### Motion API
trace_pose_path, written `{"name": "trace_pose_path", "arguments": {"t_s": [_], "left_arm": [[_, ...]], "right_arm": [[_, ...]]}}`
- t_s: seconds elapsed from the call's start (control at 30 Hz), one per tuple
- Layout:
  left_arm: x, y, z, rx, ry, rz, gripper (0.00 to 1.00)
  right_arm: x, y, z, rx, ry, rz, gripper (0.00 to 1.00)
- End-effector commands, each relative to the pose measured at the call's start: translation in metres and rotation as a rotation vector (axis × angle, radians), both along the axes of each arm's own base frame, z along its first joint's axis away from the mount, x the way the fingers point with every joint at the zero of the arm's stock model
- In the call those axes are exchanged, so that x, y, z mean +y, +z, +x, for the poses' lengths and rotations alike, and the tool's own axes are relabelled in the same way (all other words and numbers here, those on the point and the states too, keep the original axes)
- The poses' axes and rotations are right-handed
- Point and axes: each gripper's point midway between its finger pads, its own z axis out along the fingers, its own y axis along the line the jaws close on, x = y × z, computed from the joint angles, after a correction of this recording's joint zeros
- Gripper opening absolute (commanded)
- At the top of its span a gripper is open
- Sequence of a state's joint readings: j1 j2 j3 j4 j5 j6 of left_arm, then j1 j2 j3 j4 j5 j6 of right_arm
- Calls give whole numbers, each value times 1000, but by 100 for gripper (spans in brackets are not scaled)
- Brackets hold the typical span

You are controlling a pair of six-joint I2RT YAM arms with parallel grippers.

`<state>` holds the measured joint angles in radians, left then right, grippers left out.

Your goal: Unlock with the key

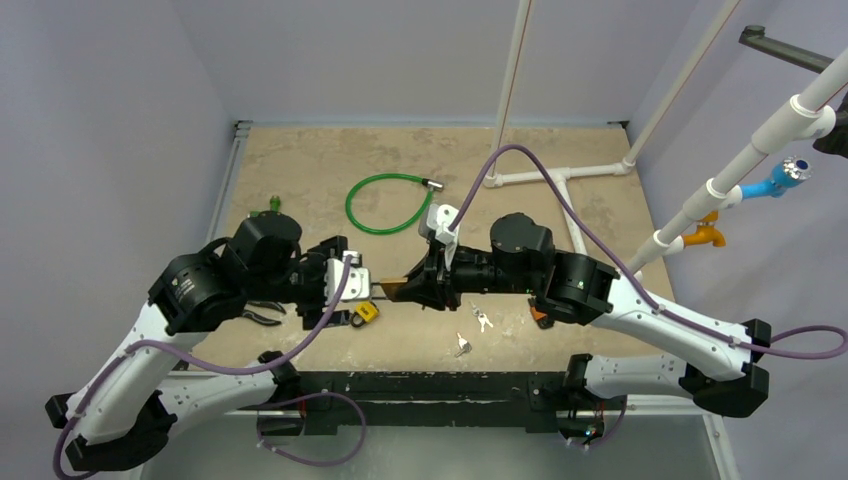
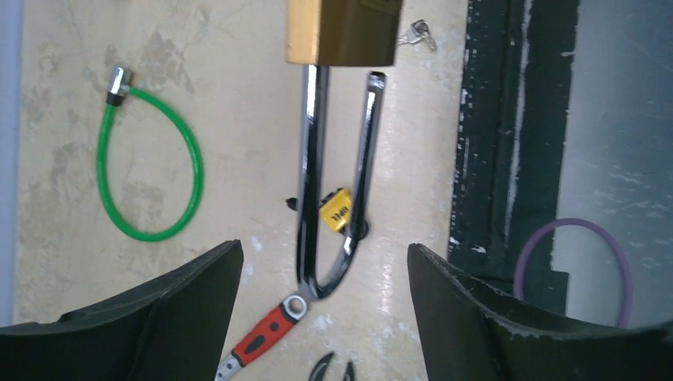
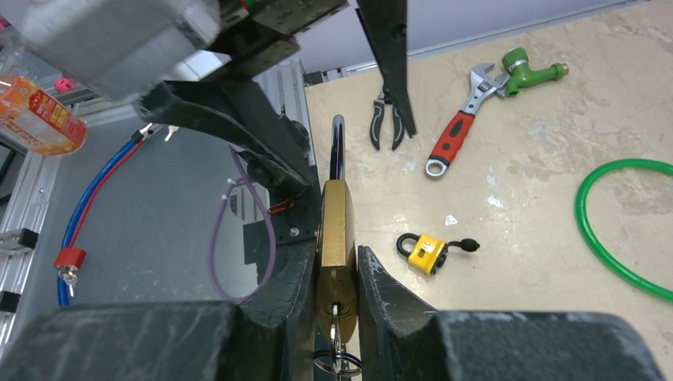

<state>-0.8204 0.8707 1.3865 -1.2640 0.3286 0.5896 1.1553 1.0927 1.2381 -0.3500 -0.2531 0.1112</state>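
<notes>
A brass padlock (image 3: 337, 230) is clamped by its body between my right gripper's (image 3: 337, 252) fingers, above the table. A key (image 3: 336, 337) on a ring sits in its keyhole. In the left wrist view the padlock body (image 2: 341, 32) is at the top, and its long chrome shackle (image 2: 317, 159) reaches toward the camera. The shackle's short leg ends just clear of the body. My left gripper (image 2: 324, 248) is open. The shackle's bend lies between its fingers without touching them. From above, the two grippers (image 1: 362, 285) (image 1: 415, 285) face each other with the padlock (image 1: 393, 289) between them.
On the table lie a small yellow padlock (image 3: 428, 252), a red-handled wrench (image 3: 456, 131), pliers (image 3: 389, 127), a green hose fitting (image 3: 528, 67), a green cable lock (image 1: 385, 205) and loose keys (image 1: 482, 318). A white pipe frame (image 1: 560, 180) stands at the back right.
</notes>
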Motion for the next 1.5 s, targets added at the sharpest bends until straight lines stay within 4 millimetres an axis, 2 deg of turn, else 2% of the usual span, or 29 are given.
{"name": "trace_pose_path", "arguments": {"t_s": [0.0, 0.13, 0.17, 0.2, 0.33, 0.43, 0.53, 0.63, 0.77, 0.87, 0.97, 1.07, 1.13, 1.37, 1.47], "left_arm": [[-16, 28, 25, -92, 66, -105, 66], [-25, 38, 19, -71, 10, -132, 28], [-26, 38, 18, -72, 4, -132, 10], [-26, 38, 20, -80, 6, -127, 0], [-16, 37, 30, -163, 20, -83, 0], [-8, 45, 48, -276, 63, -59, 0], [-2, 48, 67, -427, 88, -35, 0], [-1, 44, 86, -559, 104, 0, 0], [-8, 27, 106, -666, 100, 41, 9], [-21, 8, 116, -697, 58, 69, 10], [-36, -13, 125, -734, 0, 88, 9], [-55, -47, 133, -766, -82, 105, 8], [-66, -76, 134, -716, -138, 133, 7], [-86, -129, 139, -550, -179, 147, 10], [-92, -151, 142, -530, -203, 161, 10]], "right_arm": [[3, 70, -4, -66, 21, 215, 0], [1, 73, -5, -63, 19, 231, 0], [0, 74, -5, -63, 16, 236, 0], [-1, 75, -5, -63, 12, 242, 0], [-5, 66, 1, -17, -27, 244, 0], [-3, 41, 14, 88, -62, 220, 0], [0, 14, 29, 267, -62, 251, 0], [8, -9, 34, 398, -28, 276, 0], [18, -33, 41, 535, -18, 259, 0], [18, -58, 55, 629, -74, 219, 0], [8, -86, 75, 705, -174, 192, 0], [-4, -107, 89, 736, -249, 202, 0], [-8, -120, 97, 746, -284, 199, 0], [-16, -167, 126, 790, -386, 177, 0], [-19, -181, 141, 809, -413, 199, 0]]}}
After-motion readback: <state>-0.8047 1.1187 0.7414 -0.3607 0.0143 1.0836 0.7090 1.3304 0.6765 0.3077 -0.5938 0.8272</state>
